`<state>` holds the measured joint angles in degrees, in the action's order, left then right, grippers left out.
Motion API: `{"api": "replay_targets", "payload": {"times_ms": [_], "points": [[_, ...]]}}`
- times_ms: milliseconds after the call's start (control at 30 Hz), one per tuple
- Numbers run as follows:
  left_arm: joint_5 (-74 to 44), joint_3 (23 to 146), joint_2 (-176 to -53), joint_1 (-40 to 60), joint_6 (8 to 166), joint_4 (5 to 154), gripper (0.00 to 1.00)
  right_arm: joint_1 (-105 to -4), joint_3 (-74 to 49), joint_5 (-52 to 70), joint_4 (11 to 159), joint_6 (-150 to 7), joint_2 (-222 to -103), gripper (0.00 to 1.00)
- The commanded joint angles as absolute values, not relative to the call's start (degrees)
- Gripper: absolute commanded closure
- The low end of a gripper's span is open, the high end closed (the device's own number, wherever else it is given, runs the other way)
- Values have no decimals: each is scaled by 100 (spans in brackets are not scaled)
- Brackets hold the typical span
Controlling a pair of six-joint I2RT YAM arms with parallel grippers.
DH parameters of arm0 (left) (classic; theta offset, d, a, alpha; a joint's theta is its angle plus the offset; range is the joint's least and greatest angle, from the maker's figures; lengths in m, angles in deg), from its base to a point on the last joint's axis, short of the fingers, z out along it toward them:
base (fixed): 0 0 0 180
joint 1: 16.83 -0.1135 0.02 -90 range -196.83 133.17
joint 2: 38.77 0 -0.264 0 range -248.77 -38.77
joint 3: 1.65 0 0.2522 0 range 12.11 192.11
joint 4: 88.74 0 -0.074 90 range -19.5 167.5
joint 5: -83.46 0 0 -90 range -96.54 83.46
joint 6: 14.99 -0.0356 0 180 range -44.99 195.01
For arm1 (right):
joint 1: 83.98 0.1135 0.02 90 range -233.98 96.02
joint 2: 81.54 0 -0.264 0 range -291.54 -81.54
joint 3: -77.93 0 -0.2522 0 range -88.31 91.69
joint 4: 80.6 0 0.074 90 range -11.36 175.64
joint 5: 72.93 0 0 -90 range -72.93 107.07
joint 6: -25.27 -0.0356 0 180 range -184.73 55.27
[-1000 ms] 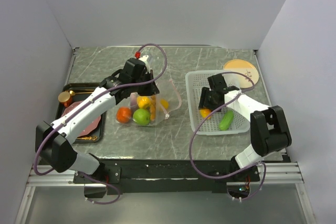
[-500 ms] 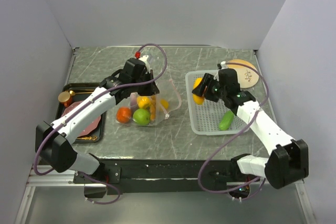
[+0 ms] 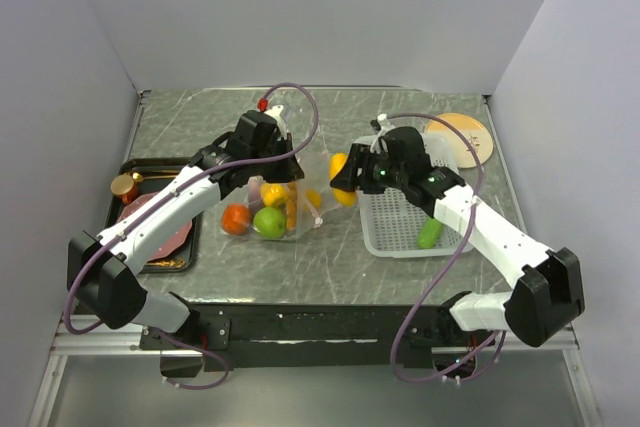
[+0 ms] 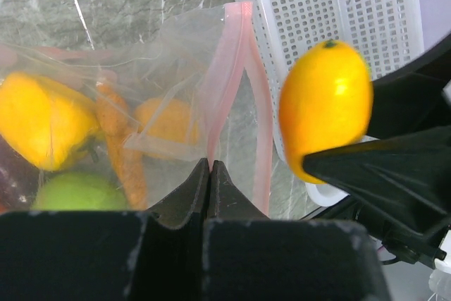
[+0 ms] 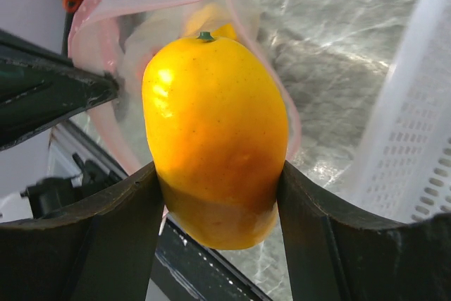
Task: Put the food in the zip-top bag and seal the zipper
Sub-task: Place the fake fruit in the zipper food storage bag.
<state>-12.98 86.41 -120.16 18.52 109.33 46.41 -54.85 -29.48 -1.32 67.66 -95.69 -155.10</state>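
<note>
Right end effector [image 5: 220, 188]: clamped on the mango [image 5: 215, 132], one finger on each side, stem end pointing away from the wrist.
Mango spot: up off the counter [image 3: 330, 262], between the bag's open mouth and the left rim of the white basket [image 3: 415, 252], pretty close to both.
Zip-top bag [image 3: 322, 185]: lying on the counter left of the basket, mouth facing the mango and gaping open.
Zipper [image 4: 243, 54]: pink strip along the mouth, not sealed, the two sides bowed apart.
Left end effector [image 4: 210, 167]: fingers pressed together, looks like they're pinching the bag's pink edge and holding it up.
Already in the bag: lime [image 3: 269, 222], tomato [image 3: 236, 218] and yellow pepper [image 3: 273, 193], bunched at the closed end.
Cucumber [image 3: 431, 231]: lying in the basket, near its front right corner, under the right arm.
Off to the left: black tray [image 3: 195, 237] with a reddish slab [image 3: 160, 237] on it.
Back right: round tan plate [image 3: 465, 137] behind the basket.
</note>
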Motion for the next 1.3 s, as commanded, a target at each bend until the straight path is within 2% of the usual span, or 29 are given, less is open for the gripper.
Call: {"api": "replay_targets", "payload": {"times_ms": [0,300,667,833,1100,1133,1167,1267], "points": [[-1340,8761,-11893,1868,10972,4779,99,-5348,-2635,-359,6824,-9295,-15887,66],[-1375,8840,-11954,1868,10928,4744,99,-5102,-2380,-419,7105,-9383,-16362,65],[-1410,8936,-11937,1868,10937,4718,99,-4803,-1993,-437,6490,-9118,-16872,63],[-1383,9016,-11779,1868,10902,4612,99,-4794,-2239,-287,7024,-9452,-16697,62],[-1340,9060,-11603,1876,10928,4586,99,-4759,-1985,-796,7439,-9839,-16854,52],[-1296,9103,-11603,1868,10928,4560,99,-4759,-1958,-867,7491,-9857,-16872,48],[-1261,9112,-11603,1876,10911,4507,99,-4750,-1923,-920,7483,-9848,-16925,38],[-1181,9209,-11585,1876,10893,4428,99,-4706,-1888,-885,7369,-9770,-16934,29]]}}
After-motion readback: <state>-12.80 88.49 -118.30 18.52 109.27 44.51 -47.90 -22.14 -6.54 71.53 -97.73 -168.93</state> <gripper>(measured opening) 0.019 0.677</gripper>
